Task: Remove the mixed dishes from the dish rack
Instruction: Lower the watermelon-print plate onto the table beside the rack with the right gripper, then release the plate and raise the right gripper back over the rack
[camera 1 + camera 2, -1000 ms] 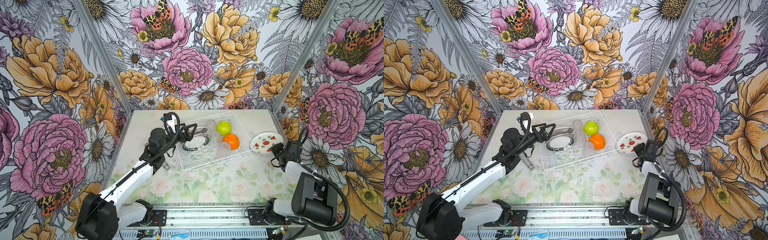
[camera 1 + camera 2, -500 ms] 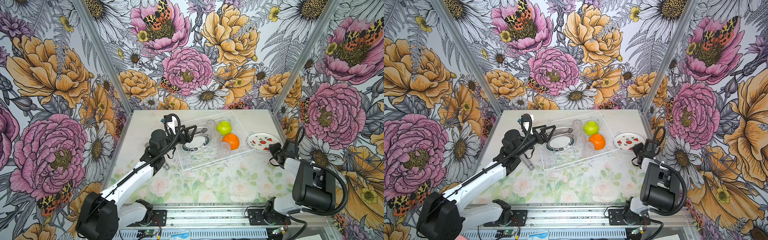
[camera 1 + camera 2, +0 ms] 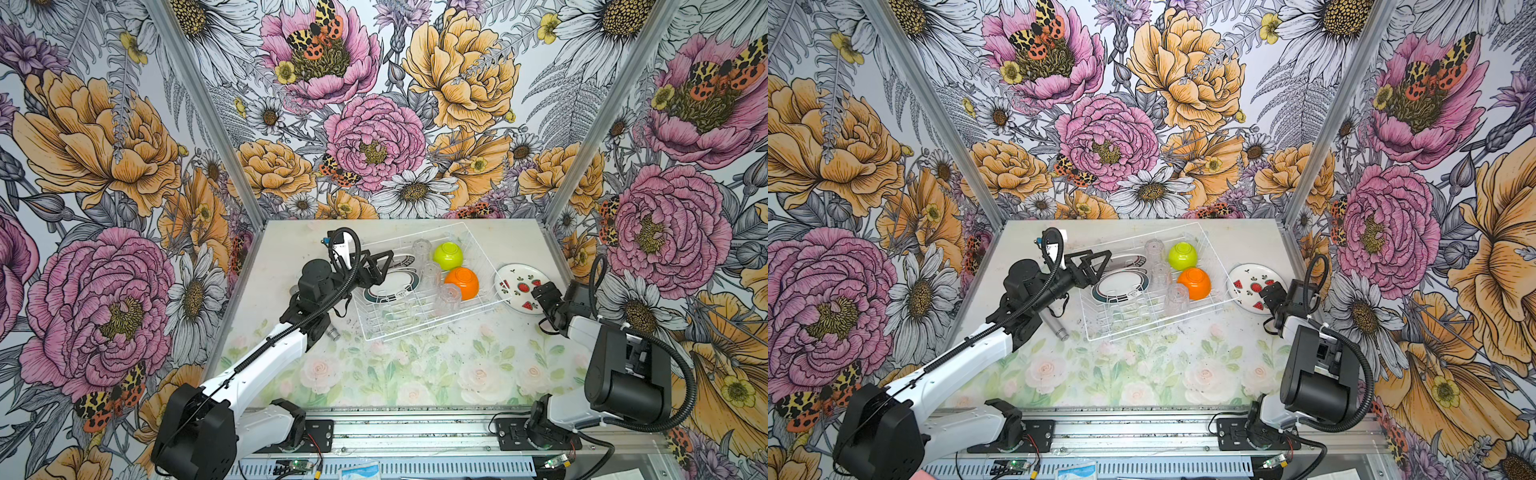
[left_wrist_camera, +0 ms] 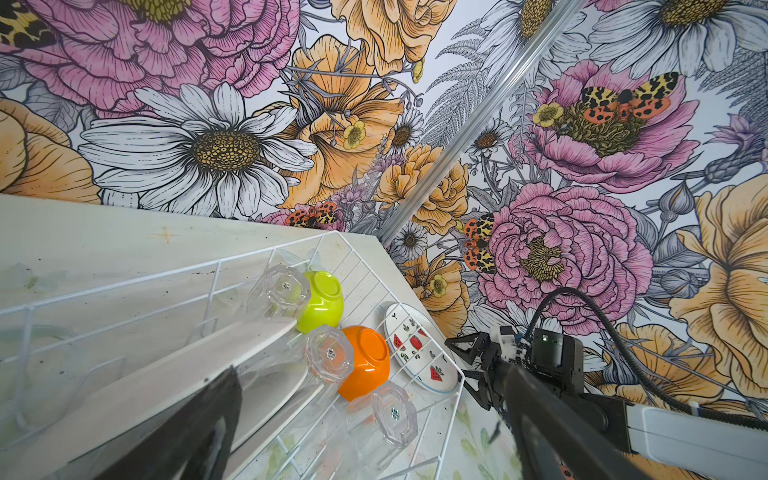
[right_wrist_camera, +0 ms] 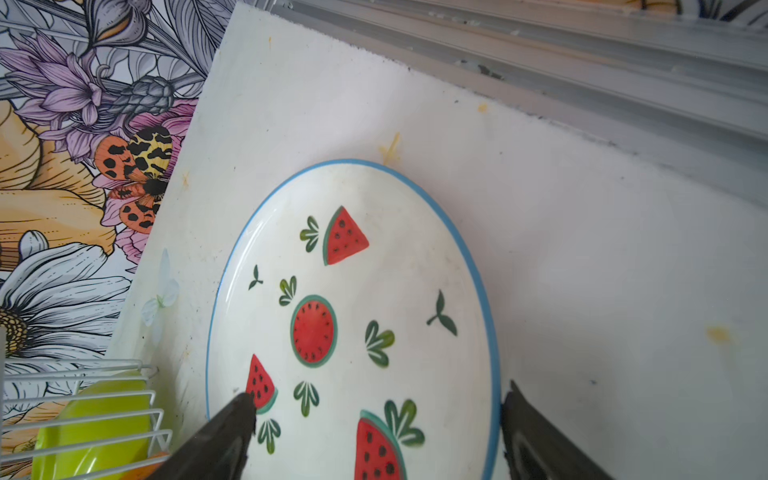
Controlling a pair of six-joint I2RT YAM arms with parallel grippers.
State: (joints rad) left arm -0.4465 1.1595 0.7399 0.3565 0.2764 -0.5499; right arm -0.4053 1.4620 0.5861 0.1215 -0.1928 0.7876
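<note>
Left gripper [image 3: 380, 266]: jaws spread wide, holding nothing, poised over the dark-rimmed plates [image 3: 388, 286] at the near-left end of the dish rack [image 3: 415, 328]
Step in hand: judged to be reaching for a plate; the next move called for lowering the jaws astride one upright rim
Dish rack contents: plates, three clear tumblers [image 3: 449, 296], lime-green bowl [image 3: 448, 255], orange bowl [image 3: 462, 282]
Watermelon plate [image 3: 521, 286]: flat on the worktop [image 3: 415, 374], just beside the rack
Right gripper [image 3: 542, 296]: jaws apart at the plate's near edge, not gripping it
</note>
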